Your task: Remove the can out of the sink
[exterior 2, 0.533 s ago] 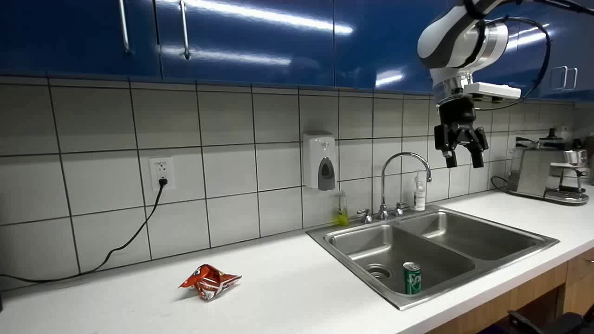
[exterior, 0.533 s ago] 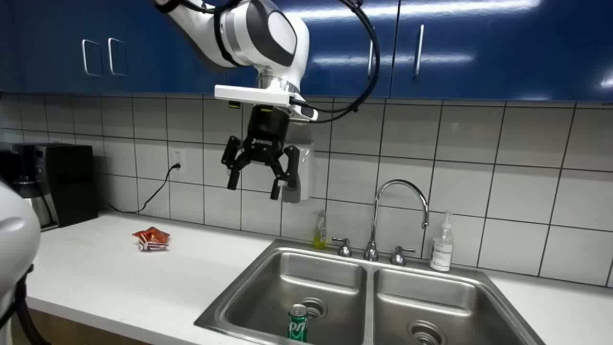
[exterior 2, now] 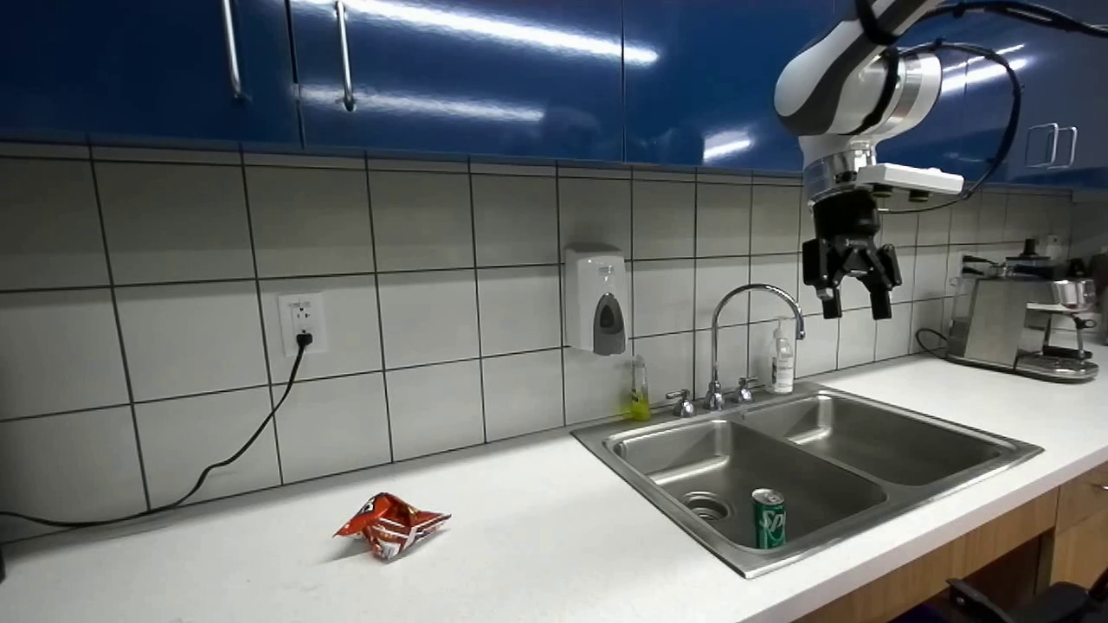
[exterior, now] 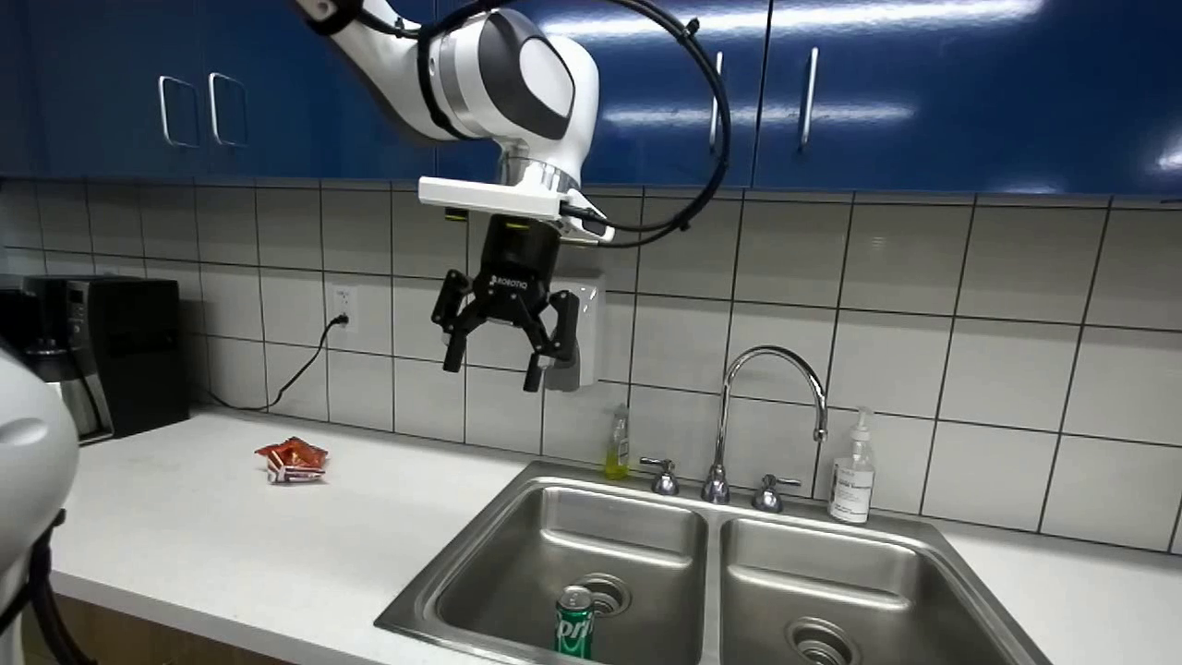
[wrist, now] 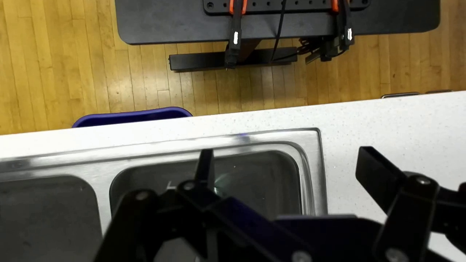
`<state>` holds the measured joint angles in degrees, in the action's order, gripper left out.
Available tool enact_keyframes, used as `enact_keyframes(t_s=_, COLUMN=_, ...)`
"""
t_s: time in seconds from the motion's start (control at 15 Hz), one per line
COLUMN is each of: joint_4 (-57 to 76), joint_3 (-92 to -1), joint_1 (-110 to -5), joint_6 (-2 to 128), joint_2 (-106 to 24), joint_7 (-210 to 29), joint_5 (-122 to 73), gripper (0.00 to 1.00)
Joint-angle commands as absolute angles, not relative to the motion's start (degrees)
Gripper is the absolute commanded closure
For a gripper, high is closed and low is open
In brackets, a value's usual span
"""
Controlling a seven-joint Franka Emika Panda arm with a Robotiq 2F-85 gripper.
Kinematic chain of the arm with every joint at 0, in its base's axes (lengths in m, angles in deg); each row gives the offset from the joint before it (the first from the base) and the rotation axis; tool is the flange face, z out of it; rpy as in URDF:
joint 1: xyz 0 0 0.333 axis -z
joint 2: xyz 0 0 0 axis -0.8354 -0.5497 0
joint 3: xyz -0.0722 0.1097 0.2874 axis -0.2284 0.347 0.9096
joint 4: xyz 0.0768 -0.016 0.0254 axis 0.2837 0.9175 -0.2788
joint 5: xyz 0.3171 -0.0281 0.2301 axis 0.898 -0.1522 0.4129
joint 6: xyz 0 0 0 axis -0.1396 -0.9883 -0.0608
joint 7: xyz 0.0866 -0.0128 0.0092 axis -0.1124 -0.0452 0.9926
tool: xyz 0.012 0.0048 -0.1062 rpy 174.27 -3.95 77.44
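Step in hand, as I judge it: approach, no grasp yet. Small green cylindrical drink can with silvery top (exterior 2: 769,524) stands upright in the double-basin stainless steel sink (exterior: 713,573), in the basin nearer the crumpled red packet (exterior 2: 391,523). Next should come centring over it, then lowering. White-and-grey jointed arm (exterior: 517,74) slopes down; black two-fingered gripper (exterior: 493,371) points downward, well above, jaws parted, nothing between.

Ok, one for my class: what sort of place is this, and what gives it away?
Most likely a kitchen: there is a double sink, blue cupboards overhead, and what looks like a coffee machine.
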<state>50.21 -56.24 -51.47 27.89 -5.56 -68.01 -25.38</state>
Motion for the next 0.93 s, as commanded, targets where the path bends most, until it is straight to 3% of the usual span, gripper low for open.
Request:
enact_keyframes(t_s=0.0, joint_4=50.3, joint_3=-55.7, joint_1=-51.2, joint_6=34.6, joint_2=-10.7, joint_7=-67.6, joint_5=-22.1, gripper=0.0)
enact_keyframes(t_s=0.87, joint_4=52.5, joint_3=-55.0, joint_1=-49.4, joint_6=53.1, joint_2=-25.2, joint_7=-66.4, joint_5=-18.5, gripper=0.0)
